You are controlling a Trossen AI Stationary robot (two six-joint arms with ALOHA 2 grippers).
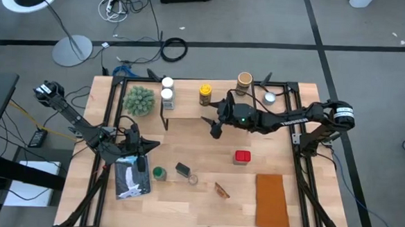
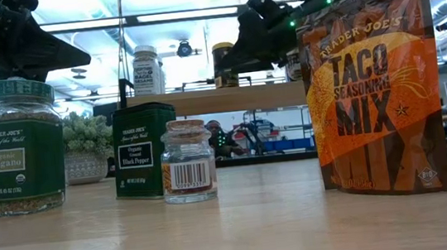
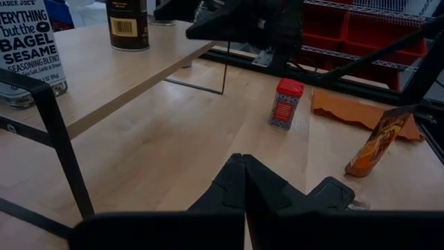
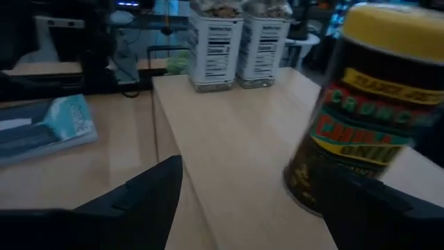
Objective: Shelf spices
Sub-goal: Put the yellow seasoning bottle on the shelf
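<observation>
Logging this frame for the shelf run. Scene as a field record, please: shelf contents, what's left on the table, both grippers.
shelf: light wood riser at table's back edge
on shelf: two white-lidded jars, yellow-lidded jar
still on table: red-lidded jar, green-lidded oregano jar, black pepper tin, small clear jar, taco seasoning pouch
also on shelf: tan-lidded jar
right gripper: open, over shelf's right end beside yellow-lidded jar, holding nothing
left gripper: shut, empty, waiting over table's left side
</observation>
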